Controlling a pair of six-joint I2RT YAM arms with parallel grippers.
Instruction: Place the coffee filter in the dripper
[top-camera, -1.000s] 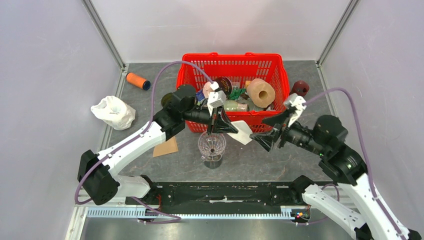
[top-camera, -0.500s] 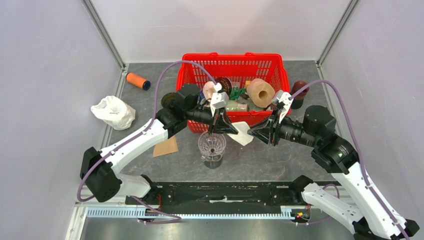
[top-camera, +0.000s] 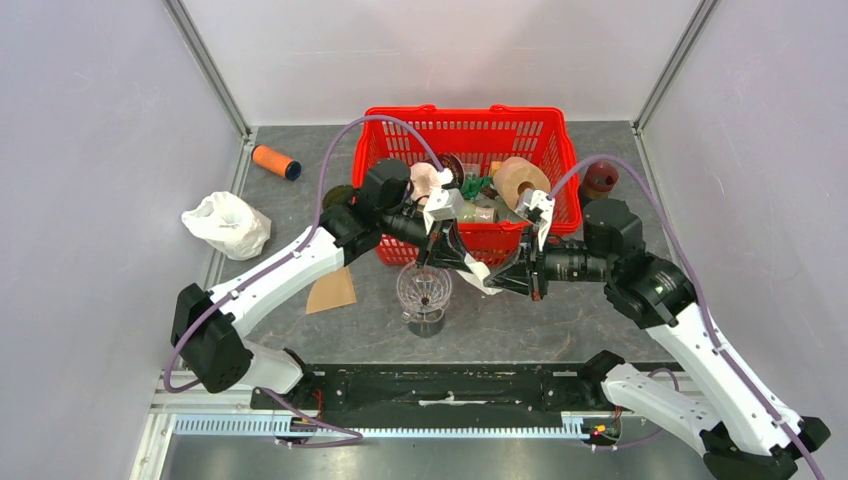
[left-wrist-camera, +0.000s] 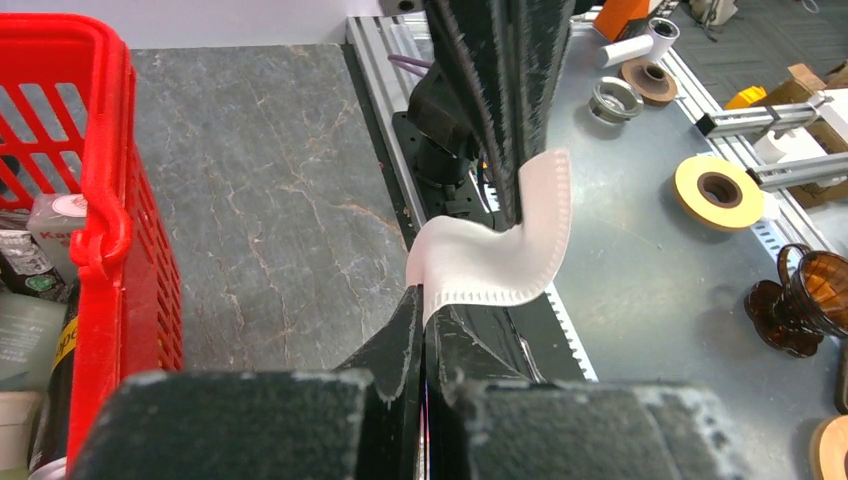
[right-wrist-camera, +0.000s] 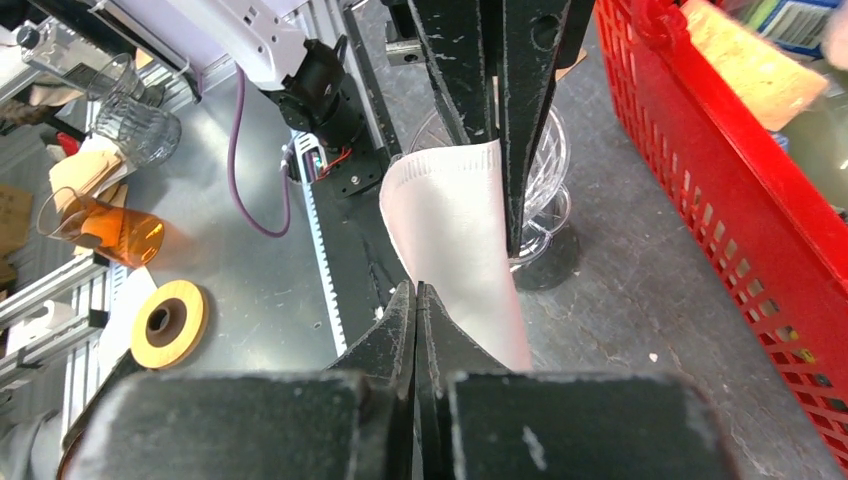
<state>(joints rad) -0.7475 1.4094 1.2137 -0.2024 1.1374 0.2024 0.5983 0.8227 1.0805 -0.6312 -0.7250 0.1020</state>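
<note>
We have the paper coffee filter (top-camera: 481, 275) held in the air between both arms. The left fingers (top-camera: 455, 250) are clamped on one edge and the right fingers (top-camera: 512, 279) are pinched shut on the opposite edge, with the sheet bowed between them, as the left wrist view shows (left-wrist-camera: 490, 260). From above, the filter hangs at about 3 o'clock of the glass dripper (top-camera: 424, 290). It is raised above the rim and only just beside it, not over the mouth. The dripper stands upright on the counter (top-camera: 540, 320), close to the 6 o'clock side of the red basket (top-camera: 460, 115). We judge this step to be bringing the filter over the mouth and seating it. To do it well, we should carry both grips together toward 9 o'clock, so the paper neither tears nor slips. The seamed edge should stay low, so the narrow end leads into the cone. We would let one arm release only once the paper is centred over the opening, and let the other lower it until the ribs inside take it. The dripper looks light and tall on its foot, so a sideways brush from either arm could tip it. We should therefore come down from above rather than sweep across the rim.
</note>
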